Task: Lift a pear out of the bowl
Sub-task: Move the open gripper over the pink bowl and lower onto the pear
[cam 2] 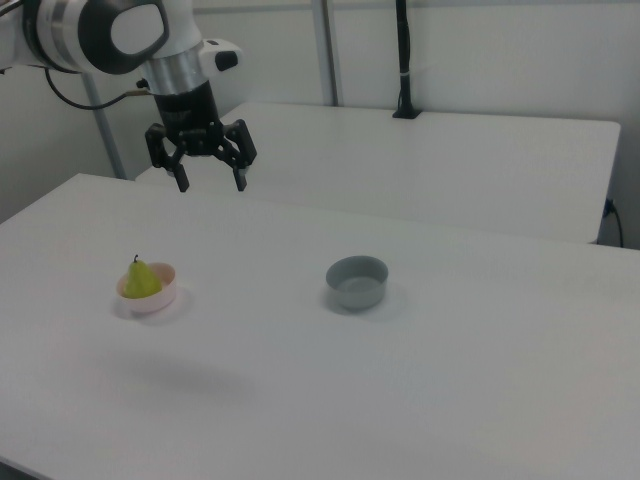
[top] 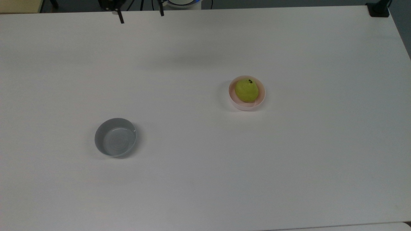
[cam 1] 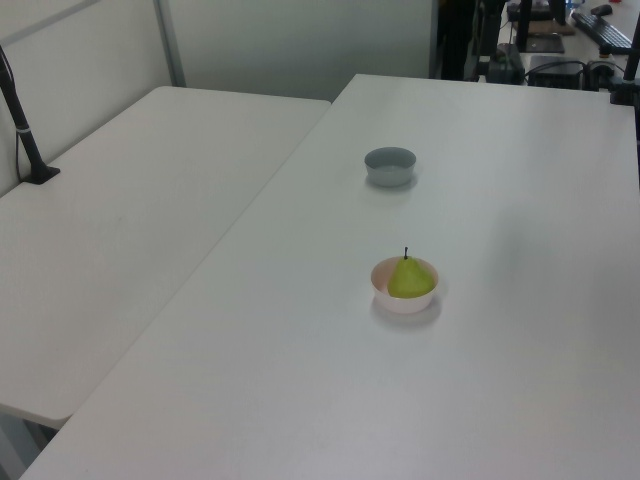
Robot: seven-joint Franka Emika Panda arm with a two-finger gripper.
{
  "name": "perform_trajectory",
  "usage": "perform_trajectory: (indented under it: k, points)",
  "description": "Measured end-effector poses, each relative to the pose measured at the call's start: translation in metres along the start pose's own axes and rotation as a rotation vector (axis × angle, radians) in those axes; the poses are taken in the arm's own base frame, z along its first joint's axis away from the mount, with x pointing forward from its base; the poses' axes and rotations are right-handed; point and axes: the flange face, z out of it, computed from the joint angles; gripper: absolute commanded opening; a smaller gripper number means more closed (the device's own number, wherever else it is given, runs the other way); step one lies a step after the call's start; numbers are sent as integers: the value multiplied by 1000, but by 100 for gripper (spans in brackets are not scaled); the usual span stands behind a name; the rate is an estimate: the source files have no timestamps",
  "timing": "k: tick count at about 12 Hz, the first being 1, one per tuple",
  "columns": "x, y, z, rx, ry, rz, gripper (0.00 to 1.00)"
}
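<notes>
A yellow-green pear with a dark stem sits upright in the pale pink bowl on the white table. My gripper hangs open high above the table, up and to the right of the bowl in the right view. In the top view its two dark fingertips poke in at the upper edge, far up and left of the bowl. Nothing is between the fingers.
A grey bowl stands empty on the same table, well apart from the pink one. A second white table adjoins it. A black post is clamped at the far table's edge.
</notes>
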Motion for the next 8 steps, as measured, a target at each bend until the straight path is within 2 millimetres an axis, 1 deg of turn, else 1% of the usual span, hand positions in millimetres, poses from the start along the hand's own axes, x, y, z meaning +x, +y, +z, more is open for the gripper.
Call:
perform_trajectory:
  k: [1, 3, 5, 6, 8]
  points:
    - [6, -16, 0, 3, 1, -3, 100]
    - [20, -55, 1, 13, 4, 9, 100]
    - [38, -93, 5, 25, 3, 71, 100]
    - [49, -113, 15, 27, -8, 102, 100]
    - [71, -151, 43, 29, -21, 128, 100]
